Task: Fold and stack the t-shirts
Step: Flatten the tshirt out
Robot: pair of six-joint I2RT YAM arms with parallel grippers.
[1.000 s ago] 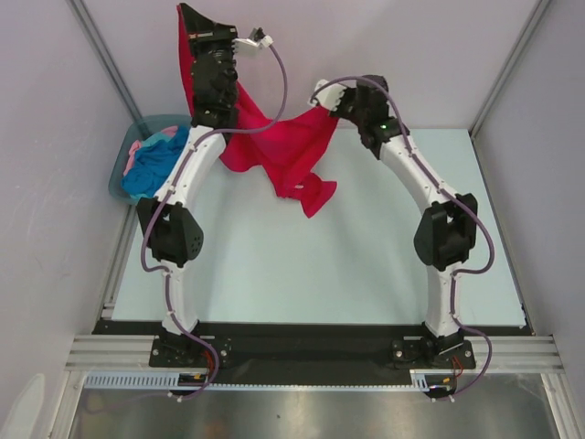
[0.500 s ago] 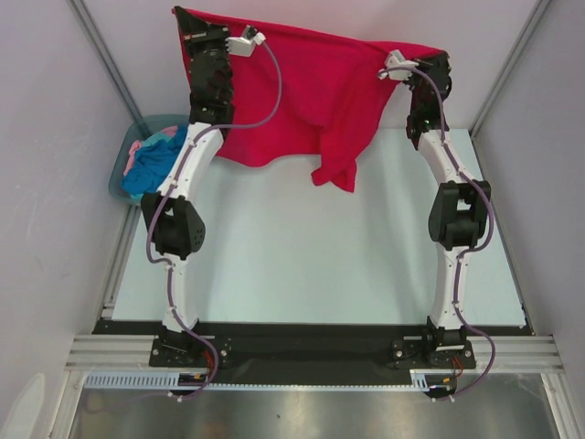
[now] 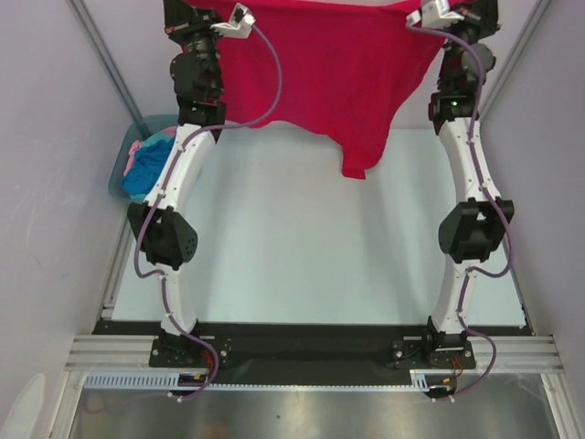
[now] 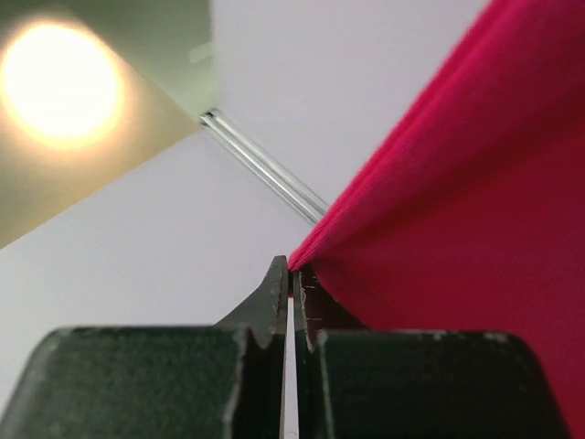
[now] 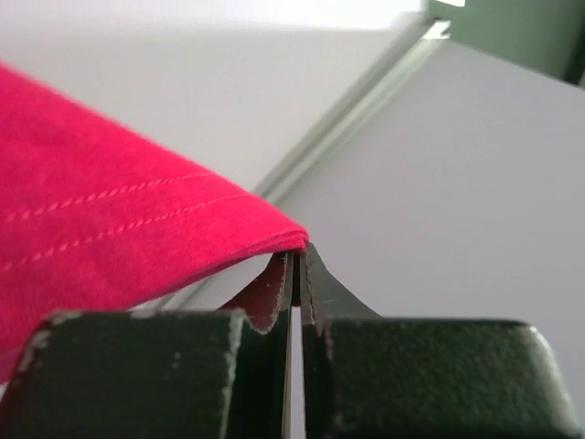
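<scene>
Top external view first: both of mine are raised high over the far end of the table (image 3: 302,274), my left pincer (image 3: 183,14) and my right pincer (image 3: 475,11) well apart, with the crimson t-shirt (image 3: 320,73) stretched between them like a banner. Each one is clamped tight on a top corner, so the cloth hangs below and between them. One longer flap dangles lowest, roughly midway and a touch toward my right pincer; can't tell if its tip reaches the table. On the left wrist cam my jaws are pinched down to a sliver, with the red edge caught right at the tips and the fabric running off to the right. Right wrist cam is pretty much the mirror: jaws nearly together, a stitched hem nipped at the tips, cloth spreading left. Way down below my left pincer, off to its outer side, sits the grey-teal tub (image 3: 157,119) with the turquoise t-shirt (image 3: 151,169) and the pale pink t-shirt (image 3: 137,146) bunched inside.
</scene>
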